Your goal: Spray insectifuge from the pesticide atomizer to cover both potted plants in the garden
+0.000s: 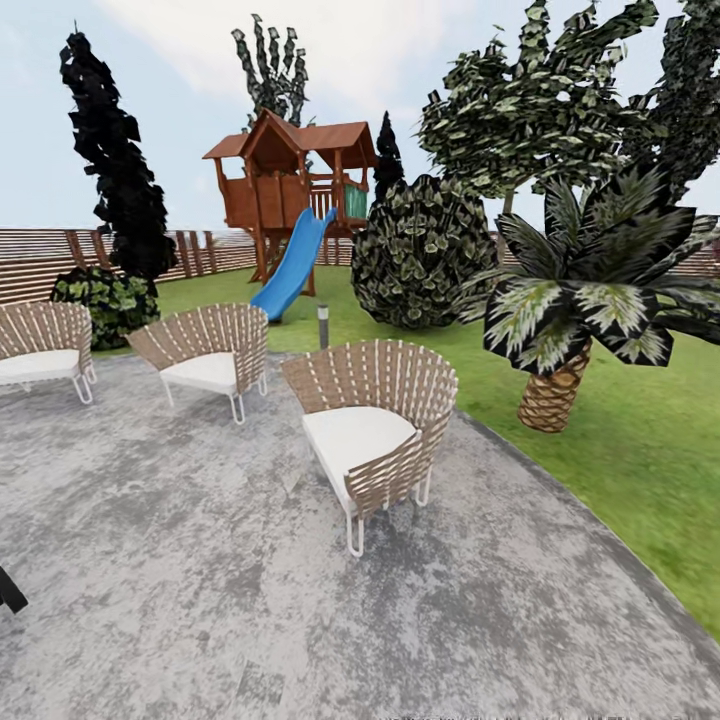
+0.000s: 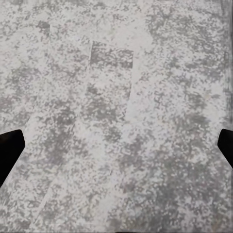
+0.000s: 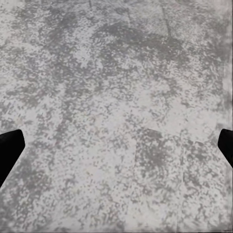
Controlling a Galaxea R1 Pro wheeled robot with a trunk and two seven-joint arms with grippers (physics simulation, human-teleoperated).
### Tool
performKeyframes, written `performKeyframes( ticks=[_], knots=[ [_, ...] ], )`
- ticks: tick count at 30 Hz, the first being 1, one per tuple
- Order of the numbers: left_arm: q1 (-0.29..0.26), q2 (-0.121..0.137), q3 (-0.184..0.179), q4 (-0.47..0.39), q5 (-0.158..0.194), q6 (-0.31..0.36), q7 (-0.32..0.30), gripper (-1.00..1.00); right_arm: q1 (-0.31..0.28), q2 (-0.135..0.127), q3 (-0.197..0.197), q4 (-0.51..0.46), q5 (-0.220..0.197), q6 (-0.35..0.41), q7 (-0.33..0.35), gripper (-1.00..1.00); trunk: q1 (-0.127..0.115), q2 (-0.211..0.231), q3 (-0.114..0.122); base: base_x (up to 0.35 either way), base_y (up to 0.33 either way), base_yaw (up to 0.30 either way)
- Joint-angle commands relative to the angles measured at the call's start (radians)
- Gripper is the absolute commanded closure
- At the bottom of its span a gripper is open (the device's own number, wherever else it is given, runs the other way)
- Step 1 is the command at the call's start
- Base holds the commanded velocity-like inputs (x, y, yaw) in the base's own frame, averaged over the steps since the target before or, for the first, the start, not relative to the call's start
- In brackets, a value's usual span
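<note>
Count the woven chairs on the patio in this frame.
3. One chair stands nearest, mid-patio; a second sits behind it to the left; a third is cut off by the left edge. More may lie outside the view.

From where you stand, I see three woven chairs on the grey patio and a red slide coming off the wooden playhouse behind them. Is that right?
Nearly. The slide is blue, not red, as the head view shows. The rest holds: three woven chairs on the grey patio, with the wooden playhouse behind them.
</note>
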Motion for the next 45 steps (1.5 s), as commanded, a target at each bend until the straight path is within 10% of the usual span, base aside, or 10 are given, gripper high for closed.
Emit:
performKeyframes(
  ticks=[1, 13, 45],
  knots=[
    [0.000, 0.001, 0.000, 0.000, 0.001, -0.003, 0.001, -1.00, -0.001, 0.000, -0.007, 0.001, 0.000, -0.003, 0.000, -1.00, 0.000, -0.001, -0.001, -0.005, 0.011, -0.280],
    [0.000, 0.001, 0.063, 0.000, -0.006, -0.004, 0.006, -1.00, -0.001, 0.001, -0.036, 0.000, 0.001, -0.003, -0.001, -1.00, 0.000, -0.001, -0.001, -0.001, 0.002, -0.280],
    [0.000, -0.002, 0.060, 0.002, -0.015, -0.007, 0.004, -1.00, -0.001, 0.002, -0.036, 0.005, 0.001, -0.003, -0.001, -1.00, 0.000, -0.001, -0.001, -0.164, 0.040, -0.280]
  ],
)
